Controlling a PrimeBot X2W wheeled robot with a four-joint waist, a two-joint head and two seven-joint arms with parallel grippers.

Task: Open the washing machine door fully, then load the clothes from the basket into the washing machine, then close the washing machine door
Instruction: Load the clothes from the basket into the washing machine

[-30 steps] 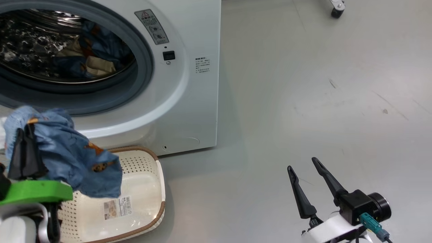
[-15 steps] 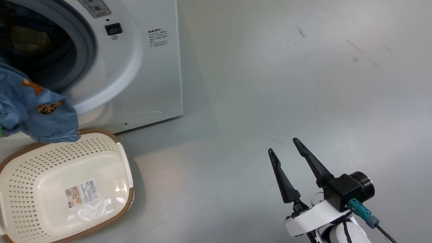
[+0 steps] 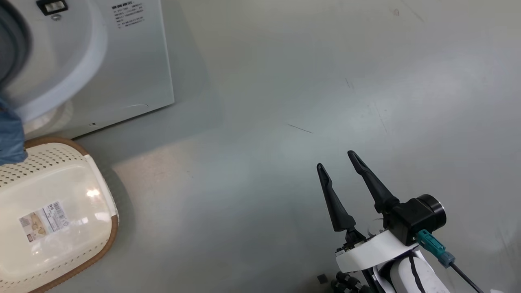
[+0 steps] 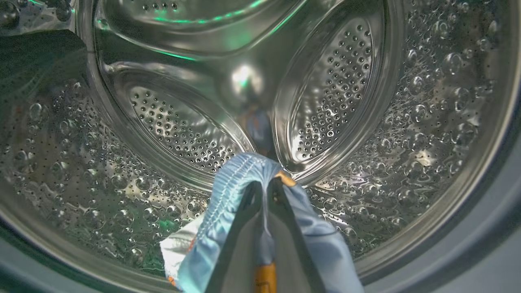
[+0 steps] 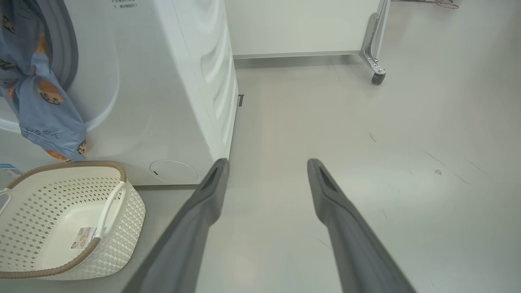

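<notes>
Grey floor [image 3: 285, 101] is stretching around the washing machine [image 3: 134, 61]. Loading: the left gripper [image 4: 266, 191] is clenching the clothes [image 4: 228, 203], bottom centre, inside the drum [image 4: 183, 130]; the right gripper [image 3: 335, 160] is hanging spread, empty. Next: releasing deeper.

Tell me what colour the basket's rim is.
Brown, around the cream-white basket; clearest in the right wrist view.

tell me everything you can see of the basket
The basket is a rectangular tub of cream-white perforated plastic with a brown woven-look rim, a pale loop handle on its side and a barcode sticker on its inner base. It looks empty and stands upright on the grey floor, close before the washing machine. A blue garment hangs above its far rim; whether they touch is unclear.
</notes>
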